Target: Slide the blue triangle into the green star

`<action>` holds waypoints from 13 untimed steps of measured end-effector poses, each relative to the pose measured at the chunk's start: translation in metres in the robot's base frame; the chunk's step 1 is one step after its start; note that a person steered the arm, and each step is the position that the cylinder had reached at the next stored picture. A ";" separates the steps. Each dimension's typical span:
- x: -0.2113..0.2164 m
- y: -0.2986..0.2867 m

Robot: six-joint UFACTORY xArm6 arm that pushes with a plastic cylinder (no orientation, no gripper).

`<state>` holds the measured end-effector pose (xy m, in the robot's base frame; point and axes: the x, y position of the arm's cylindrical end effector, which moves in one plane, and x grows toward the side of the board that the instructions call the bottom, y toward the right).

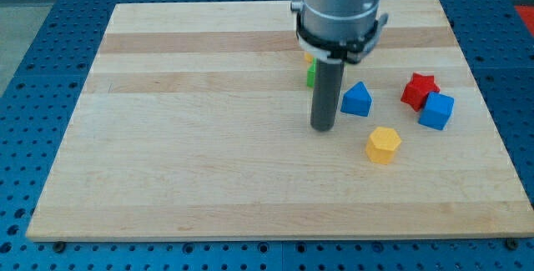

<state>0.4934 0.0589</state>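
Observation:
The blue triangle [357, 99] lies on the wooden board, right of centre. My tip [323, 127] rests on the board just to its left and slightly below, a small gap apart. Only a sliver of a green block [310, 75], likely the green star, shows behind the rod at its left side, above and left of the triangle. A bit of a yellow block [308, 57] peeks out just above the green one, mostly hidden by the arm.
A red star [418, 89] and a blue cube [436, 110] touch each other at the view's right. A yellow hexagon [384, 145] lies below the triangle. The wooden board [183, 138] sits on a blue perforated table.

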 end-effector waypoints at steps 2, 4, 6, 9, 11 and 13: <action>0.112 0.038; 0.053 0.163; 0.029 0.133; -0.061 0.046; -0.061 0.025; -0.086 0.025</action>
<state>0.4073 0.0840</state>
